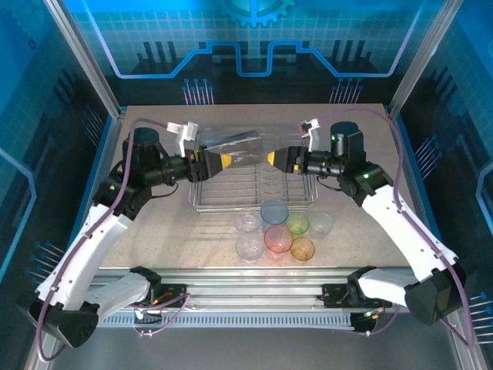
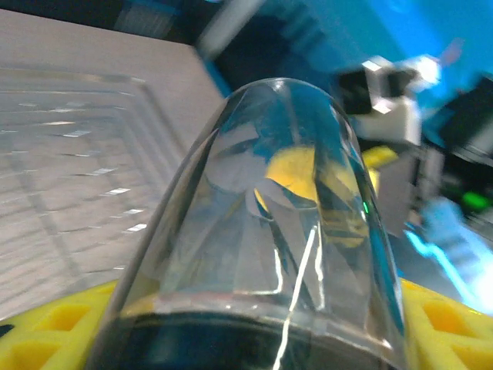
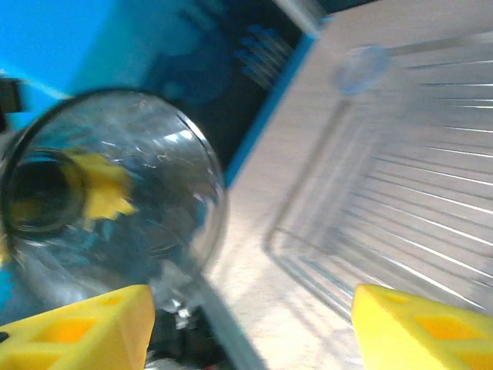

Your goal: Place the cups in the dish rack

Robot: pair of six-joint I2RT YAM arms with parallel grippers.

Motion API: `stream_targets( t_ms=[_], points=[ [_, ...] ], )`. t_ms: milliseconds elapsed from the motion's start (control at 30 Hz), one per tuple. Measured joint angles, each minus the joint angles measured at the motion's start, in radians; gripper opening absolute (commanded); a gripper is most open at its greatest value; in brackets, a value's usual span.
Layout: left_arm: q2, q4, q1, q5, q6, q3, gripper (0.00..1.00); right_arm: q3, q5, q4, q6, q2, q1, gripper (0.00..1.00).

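A clear cup [image 1: 237, 148] hangs on its side above the dish rack [image 1: 202, 202]. My left gripper [image 1: 225, 162] is shut on it. In the left wrist view this cup [image 2: 262, 200] stands between the yellow fingers [image 2: 46, 335] and points at the other arm. My right gripper [image 1: 272, 159] faces it from the right, a little apart. It is open, its yellow fingers [image 3: 77, 327] spread with nothing between them. The cup [image 3: 115, 200] lies off to their left and the dish rack [image 3: 400, 193] below. Several more cups stand on the table in front of the rack: blue [image 1: 274, 211], green [image 1: 297, 223], red-pink [image 1: 278, 239], orange [image 1: 303, 249] and clear ones [image 1: 247, 223].
The silver wire rack sits mid-table, directly under both grippers. The cluster of loose cups lies just in front of it, towards the arm bases. Metal frame posts [image 1: 85, 58] rise at the table's back corners.
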Motion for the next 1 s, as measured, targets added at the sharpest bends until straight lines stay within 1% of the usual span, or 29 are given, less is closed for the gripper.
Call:
stream_targets(
  t_ms=[133, 300, 367, 533, 667, 767, 1000],
  points=[
    [0.106, -0.172, 0.002, -0.166, 0.022, 0.091, 0.13, 0.005, 0.162, -0.177, -0.055, -0.029, -0.042, 0.69],
    [0.264, -0.379, 0.002, -0.322, 0.044, 0.208, 0.12, -0.083, 0.268, -0.275, -0.077, -0.11, -0.053, 0.68],
    [0.322, -0.454, 0.001, -0.367, 0.057, 0.267, 0.12, -0.099, 0.298, -0.301, -0.089, -0.136, -0.054, 0.68],
    [0.489, -0.61, -0.009, -0.471, 0.105, 0.448, 0.1, -0.102, 0.348, -0.342, -0.122, -0.159, -0.055, 0.68],
    [0.6, -0.704, -0.037, -0.561, 0.13, 0.546, 0.14, -0.105, 0.369, -0.357, -0.135, -0.159, -0.055, 0.67],
    [0.652, -0.744, -0.051, -0.607, 0.138, 0.566, 0.15, -0.117, 0.372, -0.355, -0.144, -0.159, -0.055, 0.67],
    [0.723, -0.782, -0.059, -0.674, 0.148, 0.566, 0.18, -0.127, 0.372, -0.353, -0.156, -0.16, -0.055, 0.67]
  ],
)
